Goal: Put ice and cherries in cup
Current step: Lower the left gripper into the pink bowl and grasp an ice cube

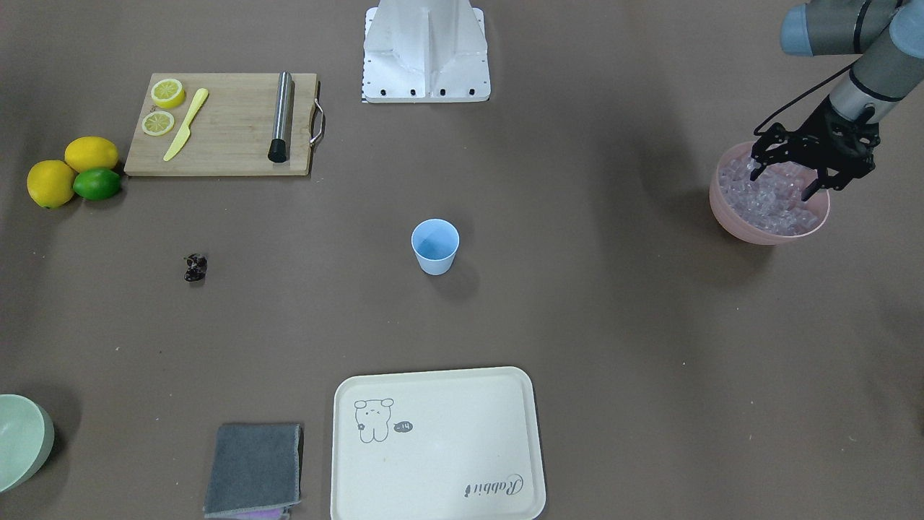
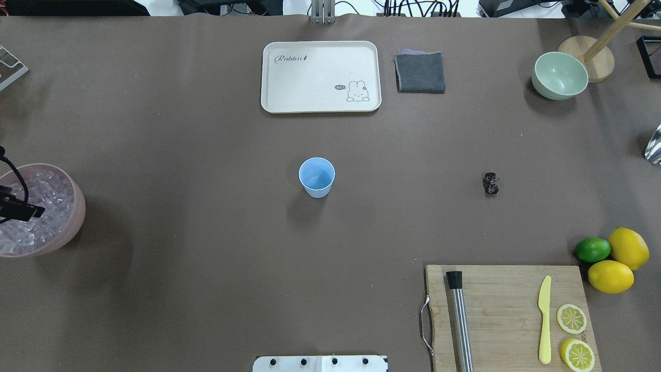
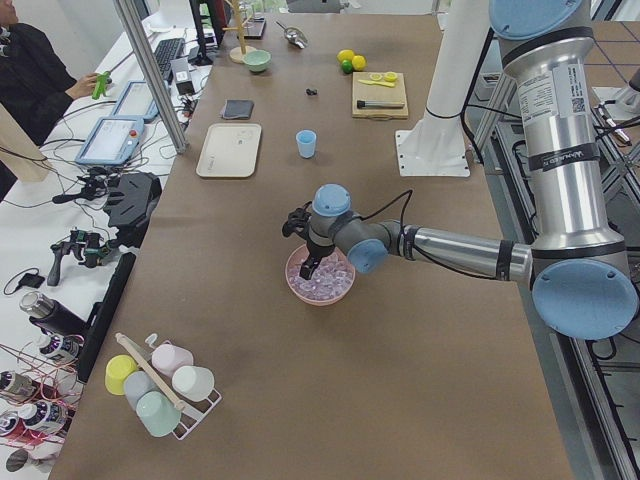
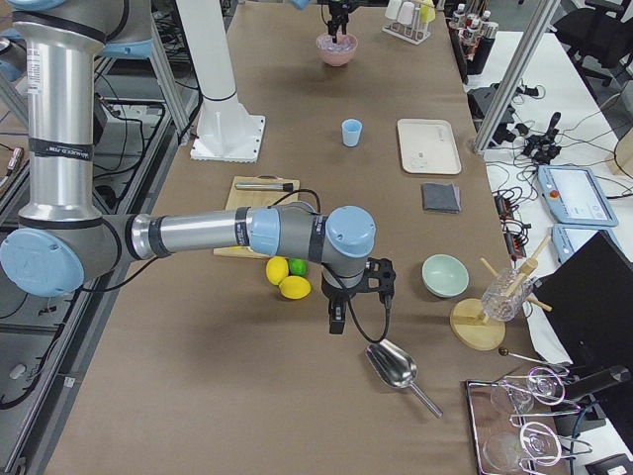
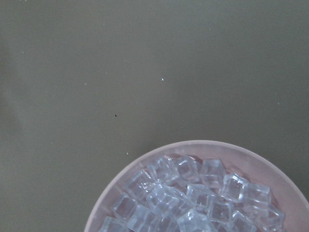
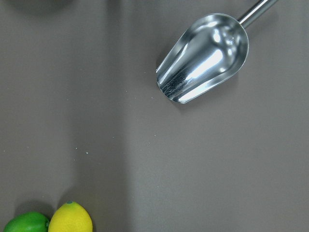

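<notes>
The left end effector (image 1: 781, 185), jaws apart, is above the ice (image 1: 772, 206) heaped in the pink bowl (image 1: 730, 219). A slick cube could squirt free on closing, or drop on the carry to the cup (image 1: 435, 247), well apart at mid-worktop. The right end effector (image 4: 337, 319) is open.

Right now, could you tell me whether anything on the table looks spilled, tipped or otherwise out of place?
Nothing stands out. The cup stands upright and empty, the ice is all inside the pink bowl with none spilled around it, and the cherries lie loose on the bare table, apart from the cup.
</notes>
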Controlling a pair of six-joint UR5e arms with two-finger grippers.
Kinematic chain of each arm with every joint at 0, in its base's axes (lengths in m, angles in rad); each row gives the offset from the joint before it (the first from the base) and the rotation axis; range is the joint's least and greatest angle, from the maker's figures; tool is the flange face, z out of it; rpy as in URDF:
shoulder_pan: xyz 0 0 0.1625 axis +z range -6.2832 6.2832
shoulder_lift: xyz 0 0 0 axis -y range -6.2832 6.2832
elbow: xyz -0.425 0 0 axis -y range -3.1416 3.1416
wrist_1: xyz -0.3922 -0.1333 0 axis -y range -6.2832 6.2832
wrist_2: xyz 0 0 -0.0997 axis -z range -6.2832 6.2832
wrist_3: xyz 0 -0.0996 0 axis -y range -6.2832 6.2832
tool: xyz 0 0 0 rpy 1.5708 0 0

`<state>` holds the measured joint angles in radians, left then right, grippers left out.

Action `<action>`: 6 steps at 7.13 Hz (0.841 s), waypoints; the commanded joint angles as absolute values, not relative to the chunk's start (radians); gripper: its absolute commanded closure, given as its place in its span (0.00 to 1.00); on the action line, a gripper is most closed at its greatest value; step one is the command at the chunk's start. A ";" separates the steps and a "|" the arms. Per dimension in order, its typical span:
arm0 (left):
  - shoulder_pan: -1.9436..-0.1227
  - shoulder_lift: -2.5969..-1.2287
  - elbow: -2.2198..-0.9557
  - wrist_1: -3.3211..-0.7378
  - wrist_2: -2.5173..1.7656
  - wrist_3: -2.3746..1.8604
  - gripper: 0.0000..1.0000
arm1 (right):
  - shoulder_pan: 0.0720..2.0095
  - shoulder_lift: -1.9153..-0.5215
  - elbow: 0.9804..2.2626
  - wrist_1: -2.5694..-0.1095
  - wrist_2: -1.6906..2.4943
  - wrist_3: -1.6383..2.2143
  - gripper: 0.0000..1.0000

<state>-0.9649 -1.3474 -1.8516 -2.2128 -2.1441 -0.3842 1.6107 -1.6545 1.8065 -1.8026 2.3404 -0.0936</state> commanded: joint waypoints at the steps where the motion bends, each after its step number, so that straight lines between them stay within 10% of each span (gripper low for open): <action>1: -0.954 -1.351 -1.830 -2.215 -2.145 -0.379 0.33 | 1.611 -1.655 1.807 -1.802 2.351 -0.092 0.00; 6: -0.953 -1.342 -1.810 -2.212 -2.145 -0.377 0.34 | 1.612 -1.648 1.809 -1.804 2.370 -0.091 0.00</action>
